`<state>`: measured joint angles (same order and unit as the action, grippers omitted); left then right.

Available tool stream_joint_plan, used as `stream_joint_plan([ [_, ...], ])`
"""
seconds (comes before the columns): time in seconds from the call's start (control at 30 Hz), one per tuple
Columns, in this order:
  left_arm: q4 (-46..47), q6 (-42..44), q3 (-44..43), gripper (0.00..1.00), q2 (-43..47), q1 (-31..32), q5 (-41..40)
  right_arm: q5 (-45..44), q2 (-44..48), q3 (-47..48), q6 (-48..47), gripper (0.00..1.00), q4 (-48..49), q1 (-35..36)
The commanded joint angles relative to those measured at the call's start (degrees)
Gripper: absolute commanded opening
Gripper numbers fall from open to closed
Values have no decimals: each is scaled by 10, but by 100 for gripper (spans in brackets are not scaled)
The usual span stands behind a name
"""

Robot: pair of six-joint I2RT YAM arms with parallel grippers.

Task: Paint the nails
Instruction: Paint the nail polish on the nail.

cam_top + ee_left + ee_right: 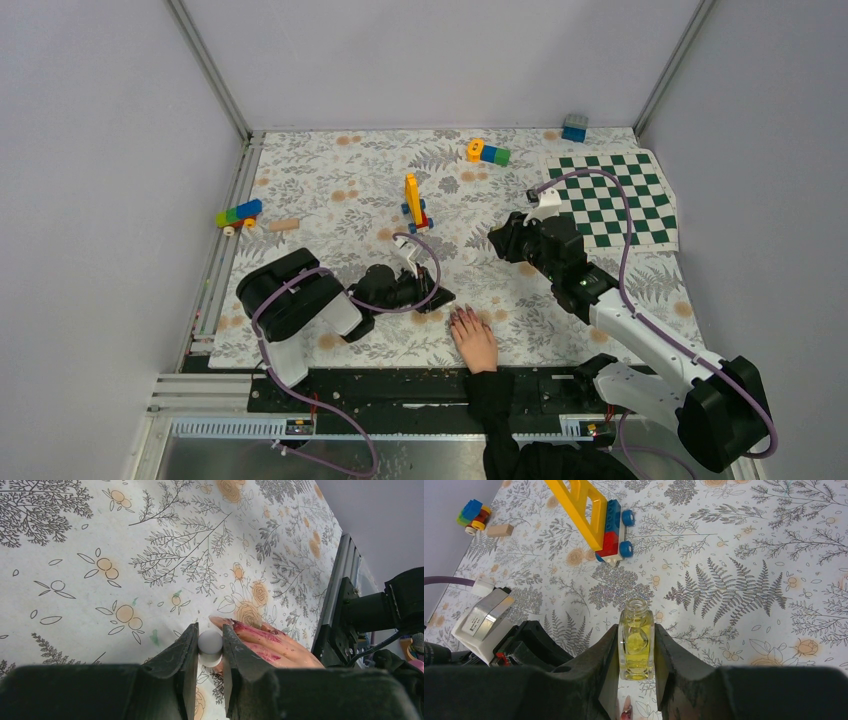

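White cap (210, 646) is clamped in your left gripper (210, 632) just beside the nails (239, 625) of the hand (282, 652) at the near edge, the right gripper (636, 630) grips the open glass bottle (636, 655), so you look mid-painting; next, steer lightly onto one nail.

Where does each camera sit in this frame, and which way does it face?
Top external: above and behind the bases, looking down on the flowered table; left arm, right arm and the person's hand show.
Left wrist: on the left gripper, low, facing along the table; it clamps a white cap beside the hand.
Right wrist: on the right gripper, looking down and ahead toward the toy car; it clamps a glass bottle.
Shared: top and left wrist show the hand; top and right wrist the toy car.
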<state>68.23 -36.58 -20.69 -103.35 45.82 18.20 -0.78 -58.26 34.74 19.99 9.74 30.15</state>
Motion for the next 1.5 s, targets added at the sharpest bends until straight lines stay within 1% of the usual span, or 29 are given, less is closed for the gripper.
stream_joint_plan([
  [0.0, 18, 16, -15, 0, -6, 2, 3, 4, -5, 17, 0, 0, 23, -5],
  [0.63, 14, 21, -37, 0, -12, 2, 4, 6, -14, 20, 0, 0, 27, -6],
  [0.9, 18, 23, -35, 0, 1, 2, -9, 6, -10, 18, 1, 0, 26, -6],
  [1.23, 33, 25, -8, 0, 35, 2, -24, 6, -6, 21, 1, 0, 20, -6],
  [1.47, 44, 15, 14, 0, 53, 3, -21, 6, -4, 22, 3, 0, 17, -5],
])
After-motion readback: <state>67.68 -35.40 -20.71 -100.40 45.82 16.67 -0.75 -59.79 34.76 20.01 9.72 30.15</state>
